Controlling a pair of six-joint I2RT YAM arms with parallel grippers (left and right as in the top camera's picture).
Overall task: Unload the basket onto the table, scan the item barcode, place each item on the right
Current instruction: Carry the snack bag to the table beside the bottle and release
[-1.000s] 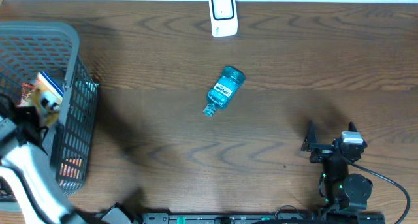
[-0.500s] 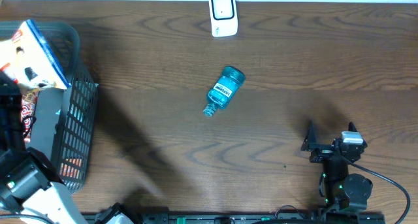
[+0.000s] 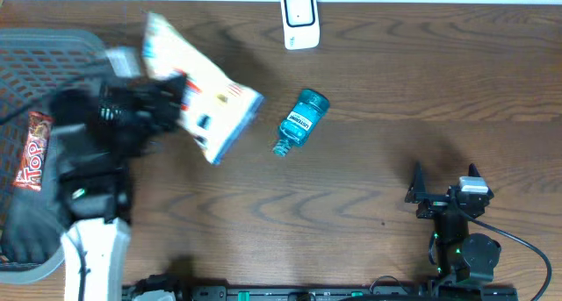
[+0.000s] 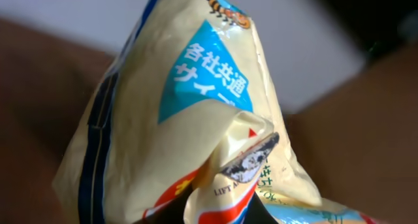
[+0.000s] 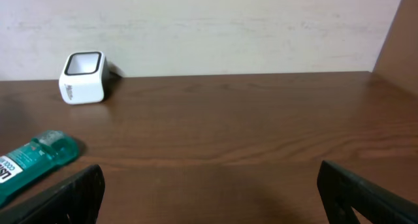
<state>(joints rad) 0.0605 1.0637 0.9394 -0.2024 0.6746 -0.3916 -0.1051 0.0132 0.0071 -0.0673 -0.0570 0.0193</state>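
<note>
- Cream-yellow snack bag (image 3: 200,95) hangs above the tabletop (image 3: 369,204) between basket (image 3: 44,42) and blue bottle (image 3: 301,121), clamped in the closed left hand (image 3: 178,103).
- Likely step: setting it down on the tabletop beside the blue bottle.
- Right hand (image 3: 445,180) rests wide open, empty.

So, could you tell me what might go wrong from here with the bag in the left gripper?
The left gripper seems to pinch the bag by a crumpled edge only, so it might slip out. The bottle lies close beside the bag, before the scanner; a low swing could knock it rolling. No barcode shows in any view, so it may end up facing away from the scanner.
</note>
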